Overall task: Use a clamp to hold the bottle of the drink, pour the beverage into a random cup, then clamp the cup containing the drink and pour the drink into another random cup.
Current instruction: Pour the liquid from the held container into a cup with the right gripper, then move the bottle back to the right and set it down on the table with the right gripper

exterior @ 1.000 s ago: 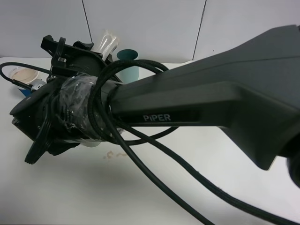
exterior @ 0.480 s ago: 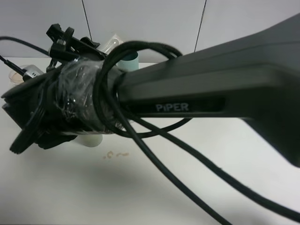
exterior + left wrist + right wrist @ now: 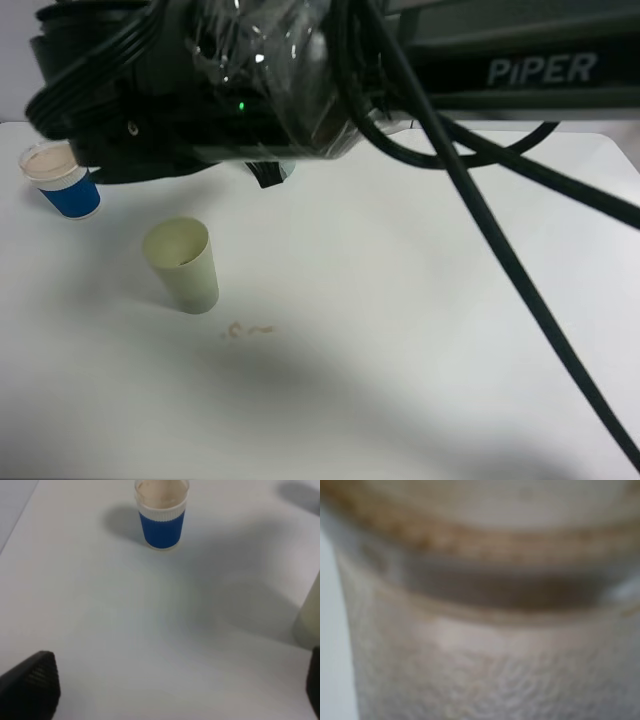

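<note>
**Bottle up in the right clamp, three cups standing on the table**

From the high camera, the right arm (image 3: pixel 520 70), black and lettered PIPER, crosses the top of the picture. Its wrist is wrapped in clear plastic film (image 3: pixel 265 60), and black cables (image 3: pixel 480 210) hang from it. The fingertips of the right gripper are hidden here. Below, on the white table (image 3: pixel 420 350), the pale yellow-green tumbler (image 3: pixel 182 265) stands upright. The blue paper cup (image 3: pixel 62 180) stands upright too, well apart from it, near the left edge. Some small brown drops (image 3: pixel 247 329) lie on the table just beside the tumbler's foot.

From the left wrist camera, the left gripper (image 3: pixel 172 687) hangs over the bare table with its fingers (image 3: pixel 30 685) wide apart and nothing between them. The blue paper cup is ahead of it; the inside is beige. The tumbler's side shows at the picture's edge.

The right wrist camera is very blurred. The bottle of the drink (image 3: pixel 480 670) fills the whole picture, with a dark brown band of the beverage (image 3: pixel 520 592) inside. The jaws are closed on it, though the fingers themselves do not show.
</note>
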Available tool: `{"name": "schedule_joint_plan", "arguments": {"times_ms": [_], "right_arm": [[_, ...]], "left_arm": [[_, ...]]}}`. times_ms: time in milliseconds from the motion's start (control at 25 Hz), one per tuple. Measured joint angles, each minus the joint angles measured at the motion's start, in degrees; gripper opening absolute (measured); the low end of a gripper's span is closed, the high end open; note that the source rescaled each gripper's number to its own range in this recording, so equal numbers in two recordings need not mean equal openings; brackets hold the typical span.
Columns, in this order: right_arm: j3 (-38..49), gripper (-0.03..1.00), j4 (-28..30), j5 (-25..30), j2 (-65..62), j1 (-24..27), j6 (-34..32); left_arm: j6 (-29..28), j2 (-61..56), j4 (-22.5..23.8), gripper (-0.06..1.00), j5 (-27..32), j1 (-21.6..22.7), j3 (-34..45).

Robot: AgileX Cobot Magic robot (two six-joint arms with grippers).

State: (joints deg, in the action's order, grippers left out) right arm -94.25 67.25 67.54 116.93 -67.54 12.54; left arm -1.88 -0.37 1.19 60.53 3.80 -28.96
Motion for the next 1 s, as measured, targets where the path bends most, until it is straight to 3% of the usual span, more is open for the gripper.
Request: {"name": "schedule_joint_plan", "arguments": {"times_ms": [520,1000], "right_arm": [[0.0,0.01,-12.85,-11.57,0.0,9.66,-8.7],[0.54,0.01,-25.04,-19.92,0.0,14.19,-14.16]], "left_arm": [[0.0,0.0,0.0,1.0,0.0,0.0,0.0],[0.0,0.0,0.0,1.0,0.0,0.0,0.0]]}}
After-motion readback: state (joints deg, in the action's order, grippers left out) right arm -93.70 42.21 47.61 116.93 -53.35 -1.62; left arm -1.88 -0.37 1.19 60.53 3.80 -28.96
